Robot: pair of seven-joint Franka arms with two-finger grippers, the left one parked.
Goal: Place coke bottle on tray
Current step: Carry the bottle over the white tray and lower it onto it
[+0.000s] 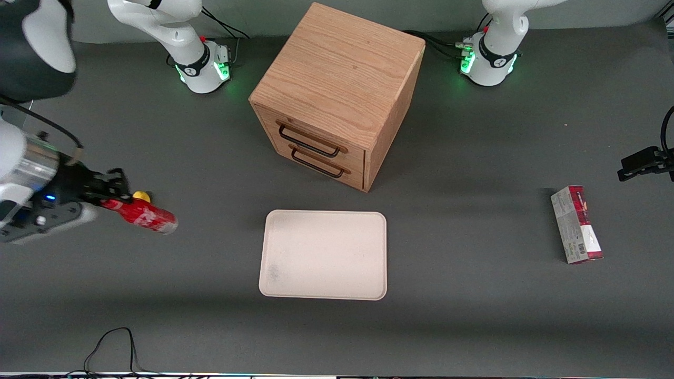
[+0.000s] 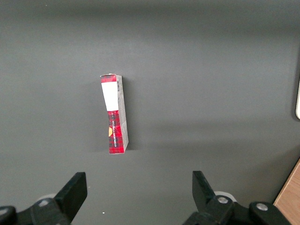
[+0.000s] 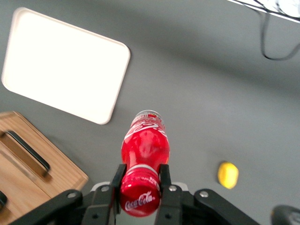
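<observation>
At the working arm's end of the table:
gripper [image 1: 108,196]: fingers pinching the coke bottle [image 1: 141,215] at the cap end, holding it upright, base pointing down
tray [image 1: 324,255]: lying at about 3 o'clock from the bottle in the front view, well apart, nothing on it
lemon lump [image 1: 141,196]: sitting on the table, well below the raised bottle

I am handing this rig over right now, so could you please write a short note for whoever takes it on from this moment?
Gripper: shut on the coke bottle near its cap, at the working arm's end of the table; the bottle hangs upright, its base pointing down.
Tray: flat on the table in front of the wooden cabinet, nothing on it.
Yellow lump sits on the table well below the raised bottle; a carton lies toward the parked arm's end.
Done: bottle grasped.
Left: carry it over the tray, set it down, release.
</observation>
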